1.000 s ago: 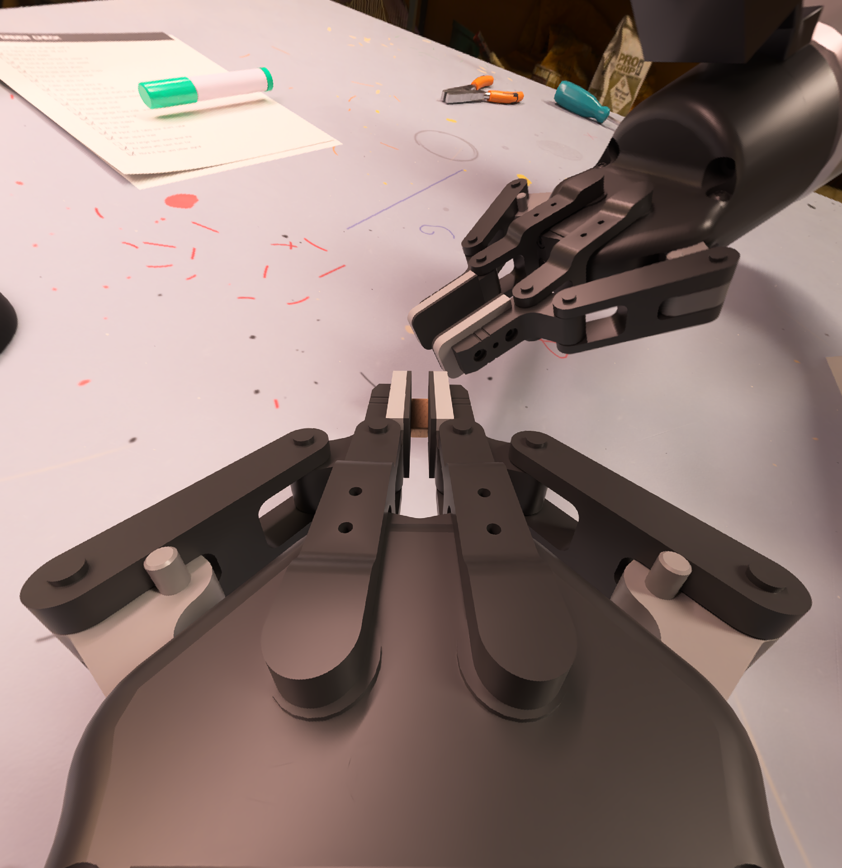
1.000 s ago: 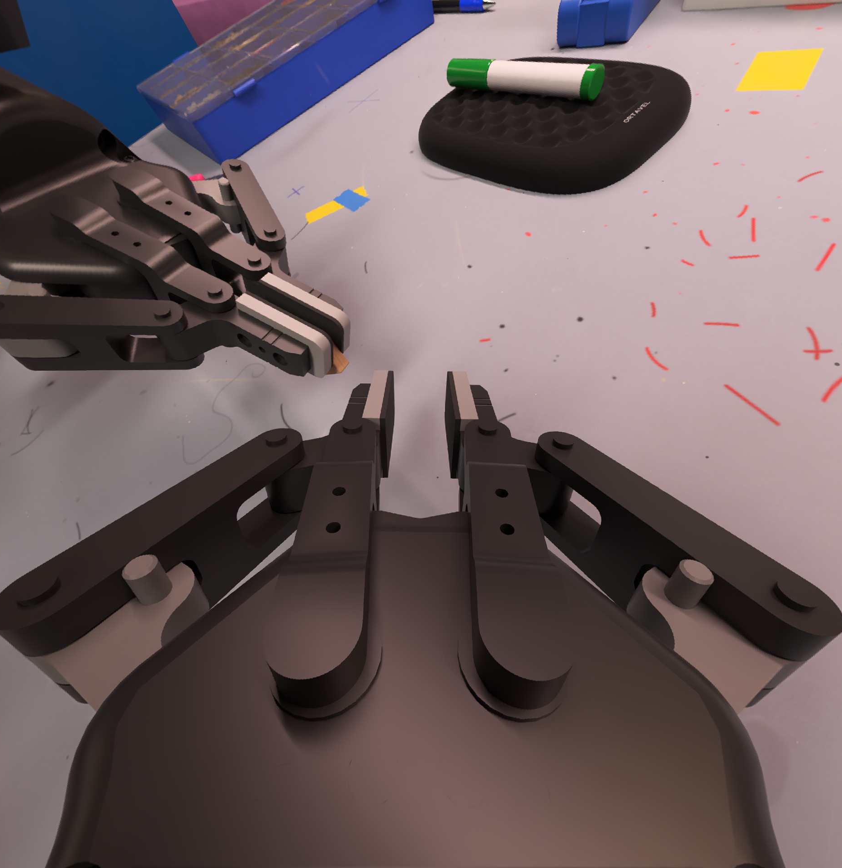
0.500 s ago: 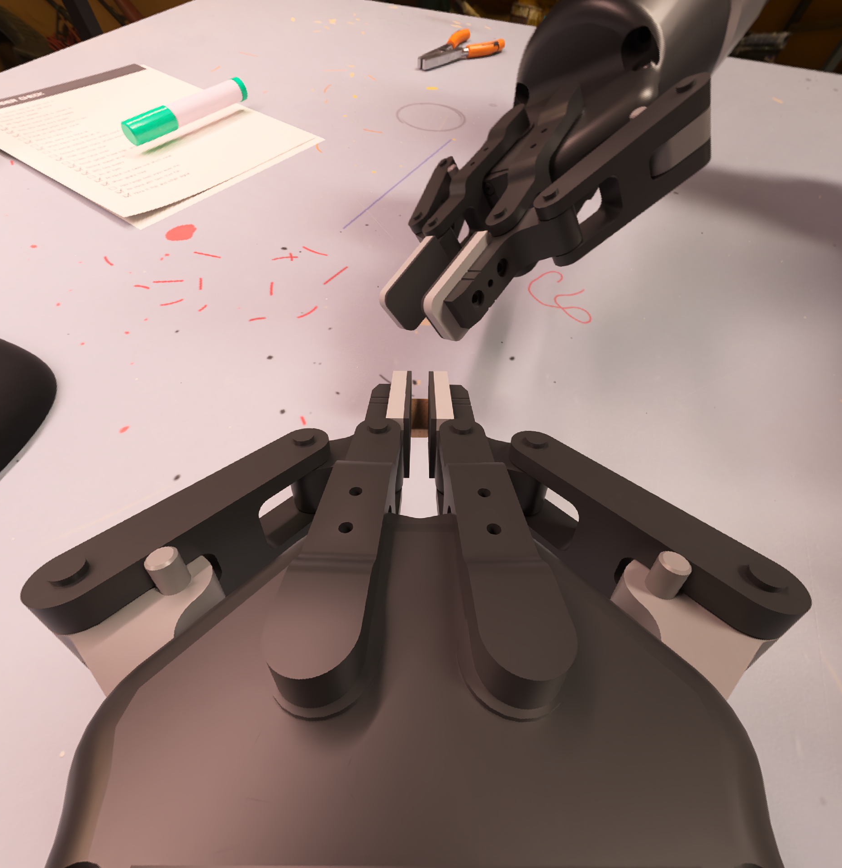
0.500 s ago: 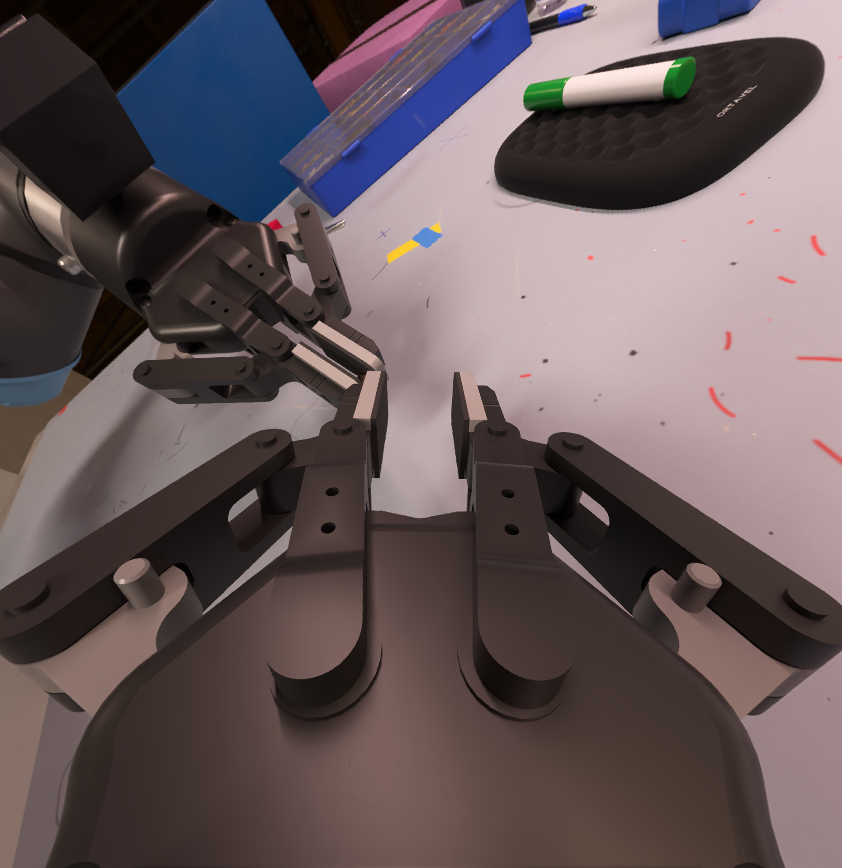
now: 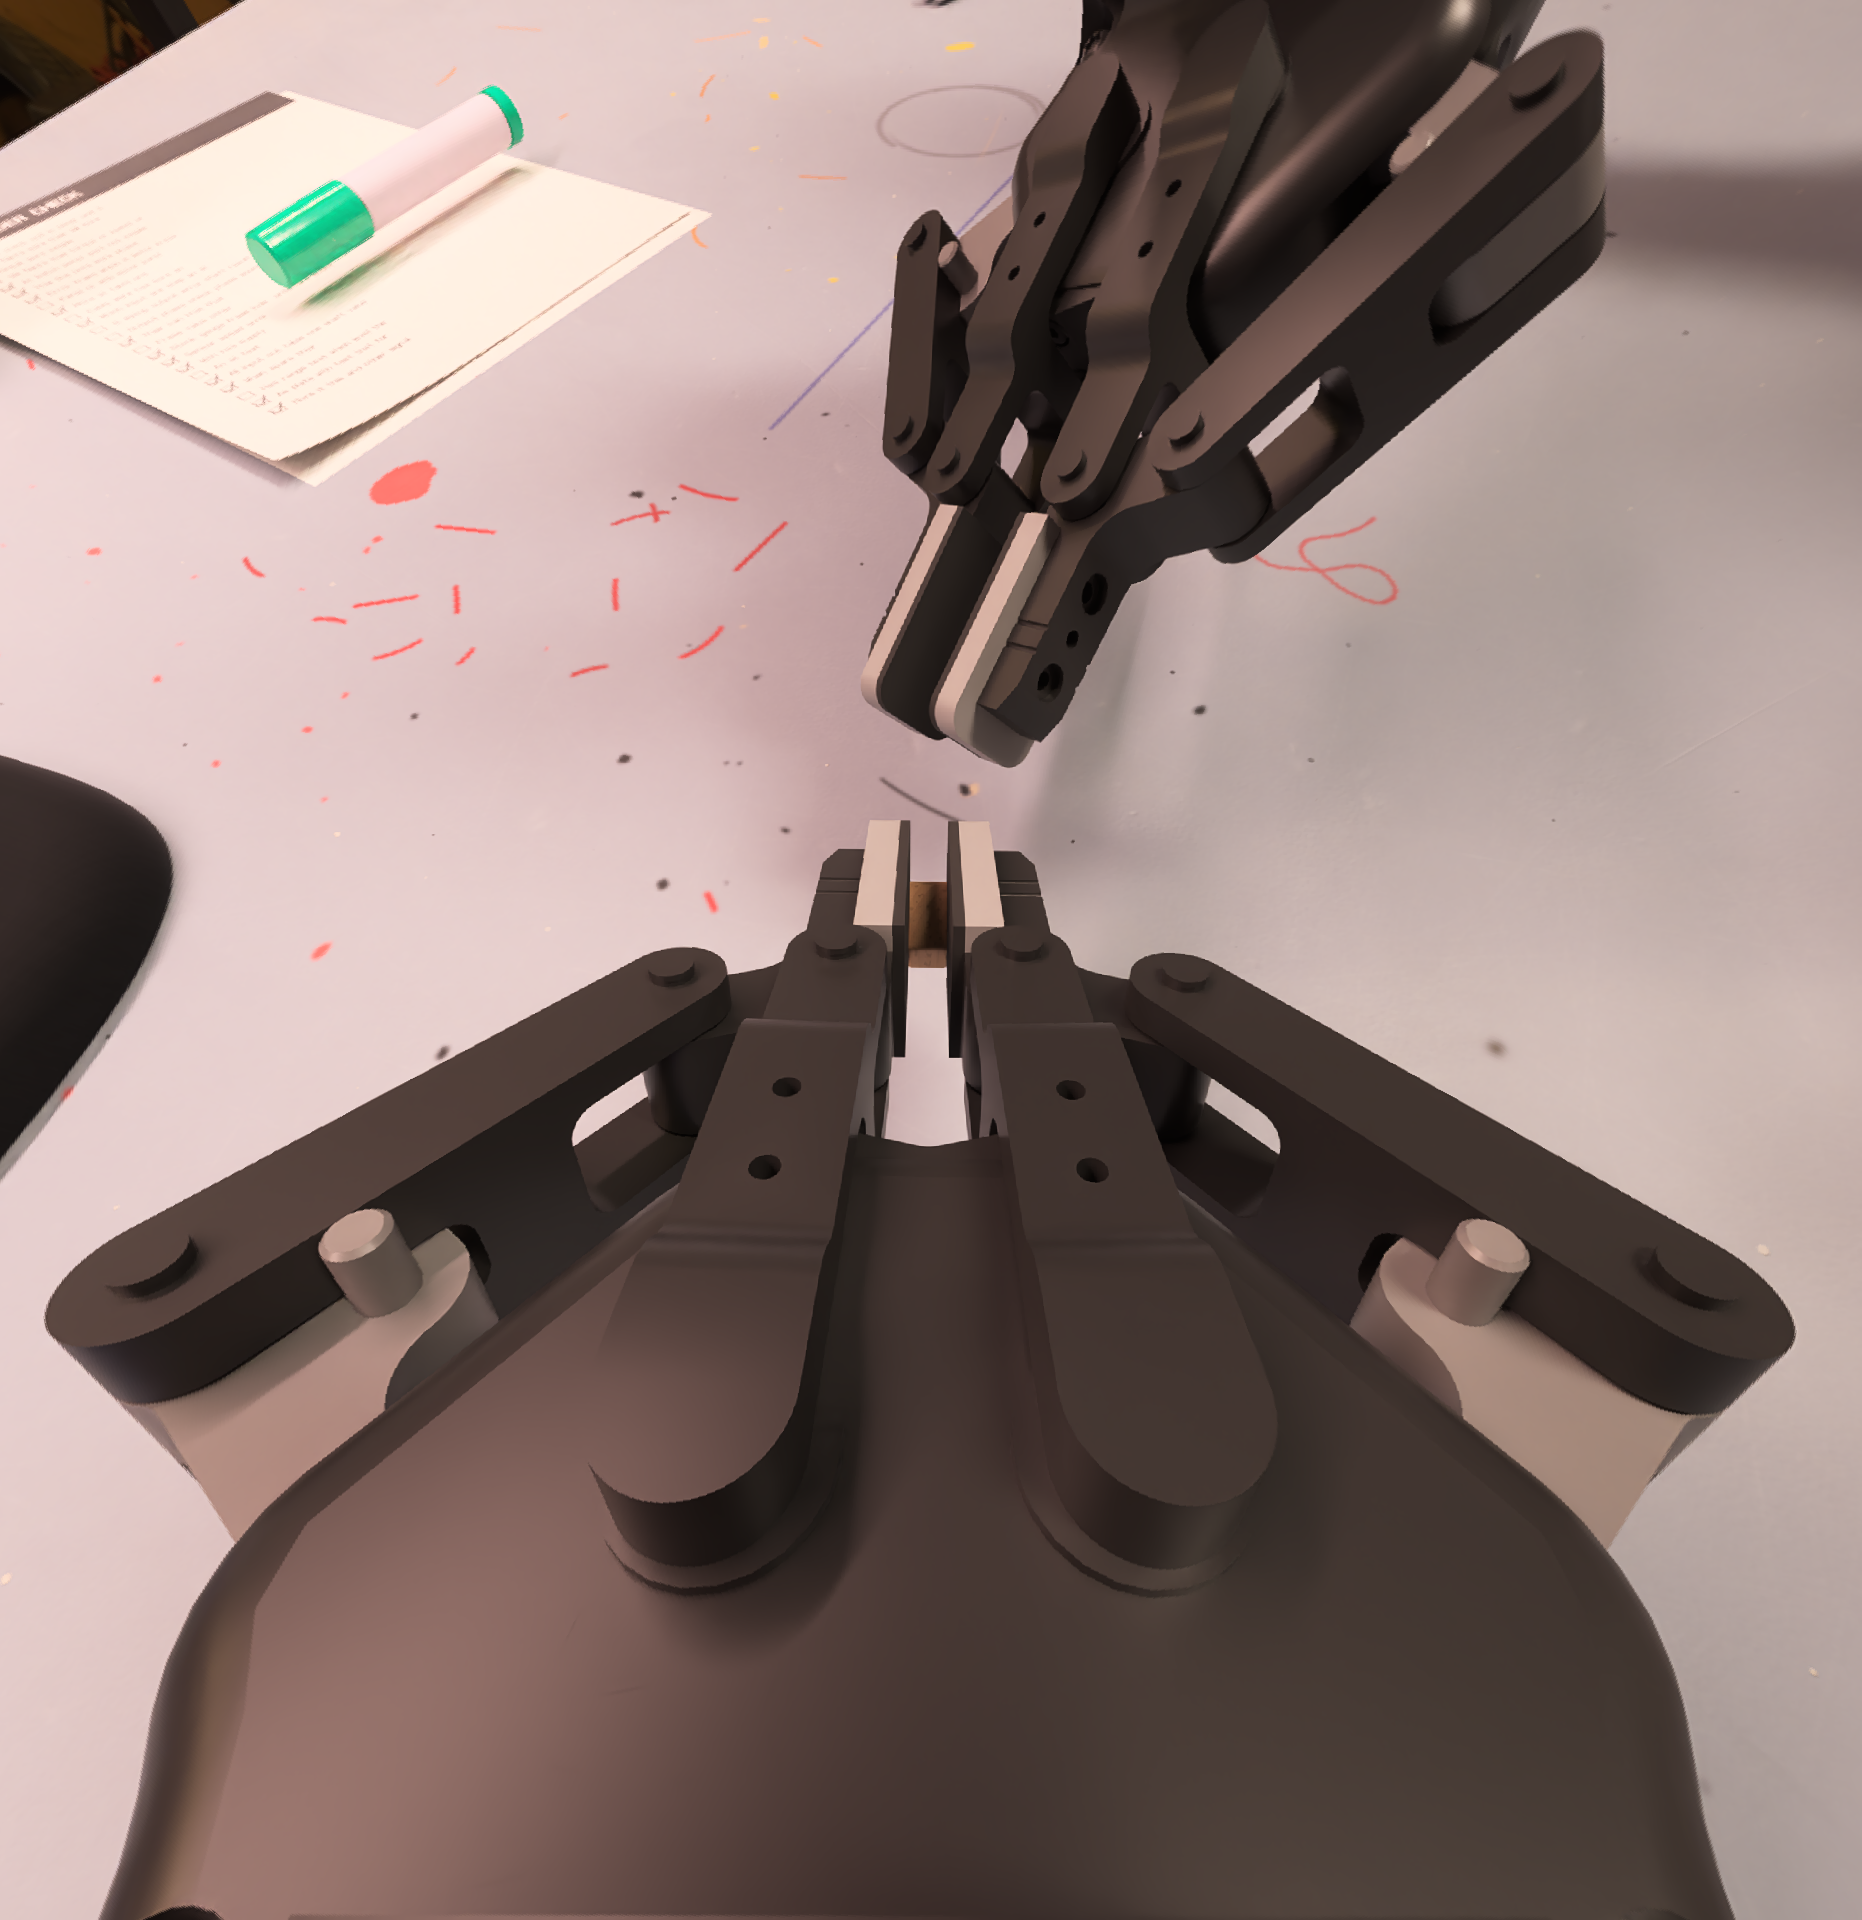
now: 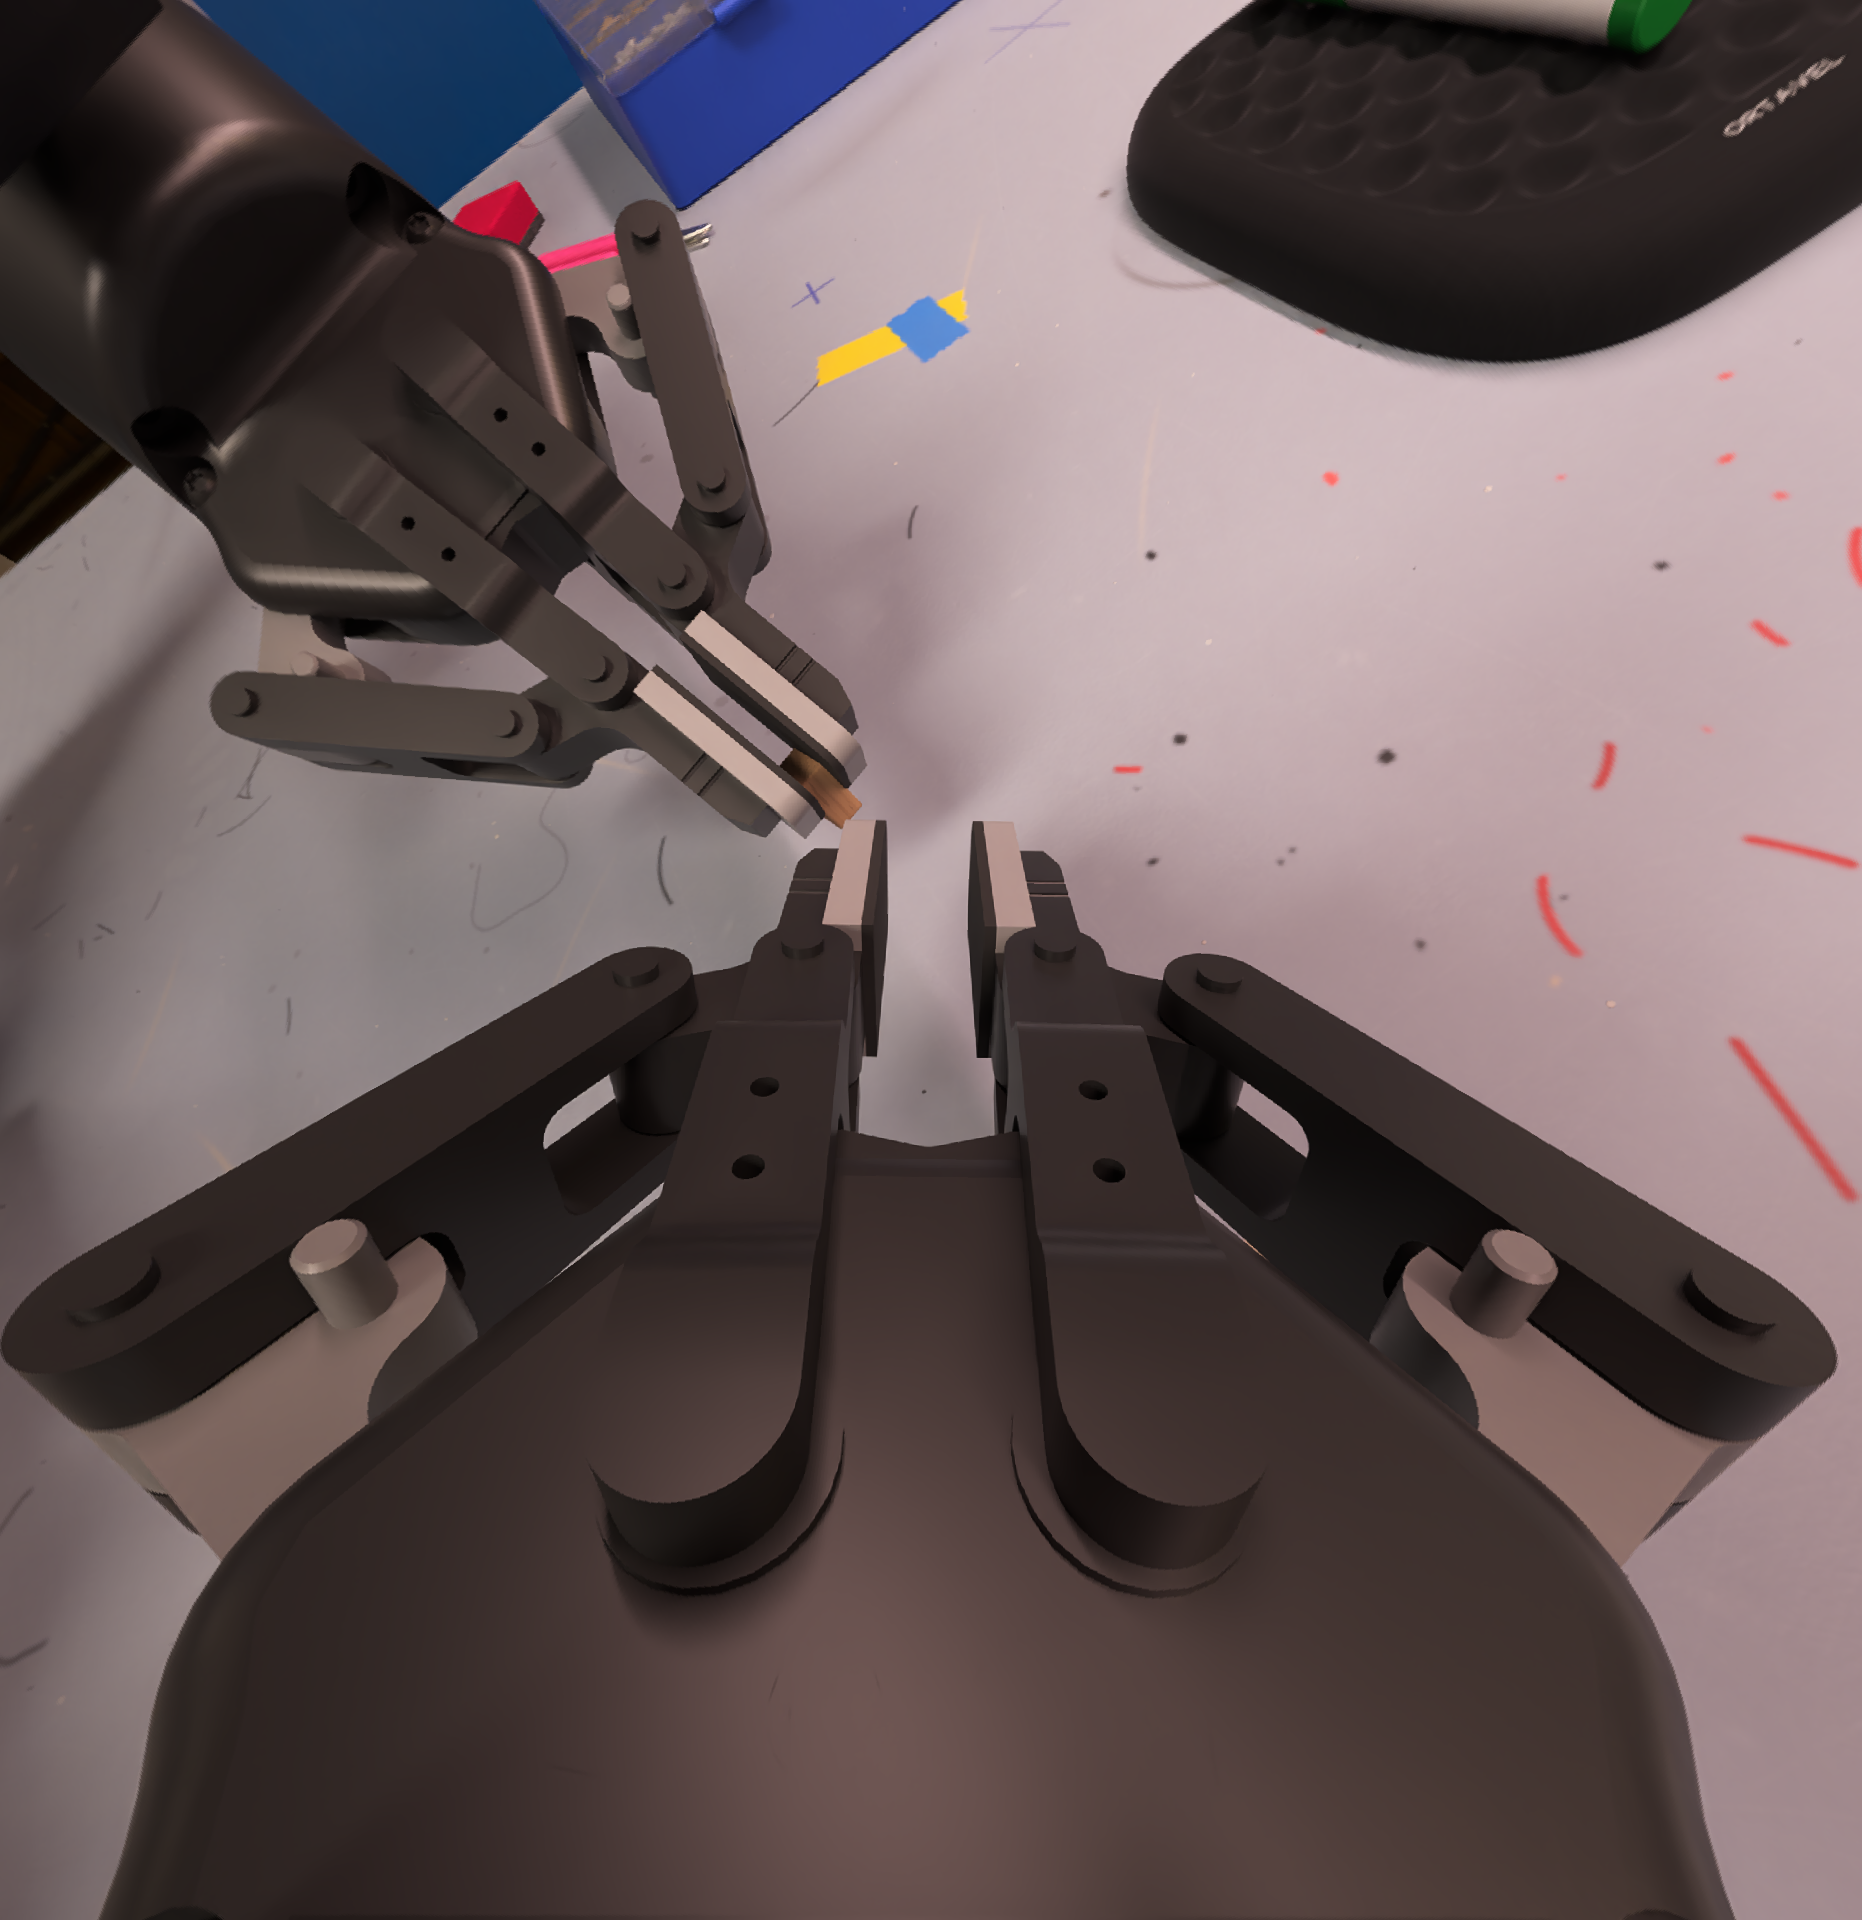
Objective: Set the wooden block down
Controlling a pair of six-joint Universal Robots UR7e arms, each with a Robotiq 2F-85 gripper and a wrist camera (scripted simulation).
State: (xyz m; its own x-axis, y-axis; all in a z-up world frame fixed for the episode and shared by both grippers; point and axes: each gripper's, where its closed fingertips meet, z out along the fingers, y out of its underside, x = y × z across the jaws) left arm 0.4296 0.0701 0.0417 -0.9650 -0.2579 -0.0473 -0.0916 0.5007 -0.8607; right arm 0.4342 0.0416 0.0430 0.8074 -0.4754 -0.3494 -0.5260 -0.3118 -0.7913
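Note:
My left gripper point(image 5: 928, 873) is shut on a small wooden block point(image 5: 928, 920), held between its pale pads just above the grey table point(image 5: 1426, 935). In the right wrist view the left gripper point(image 6: 818, 795) comes in from the upper left, and the block point(image 6: 821, 784) shows brown between its fingertips. My right gripper point(image 6: 927, 873) is empty, with its jaws a narrow gap apart, and its left fingertip is right next to the block. In the left wrist view the right gripper point(image 5: 953, 717) points down at the table a short way beyond the left fingertips.
A paper sheet point(image 5: 470, 312) with a green-capped marker point(image 5: 387, 187) lies far left, and a black pad edge point(image 5: 44, 935) is at the left. A black mat point(image 6: 1529, 187), a blue box point(image 6: 698, 114) and yellow-blue tape point(image 6: 896, 338) lie beyond the right gripper.
The right gripper has swung from lying sideways to pointing steeply down and stayed close to the left fingertips. The left gripper still holds the block, and its view has turned slightly.

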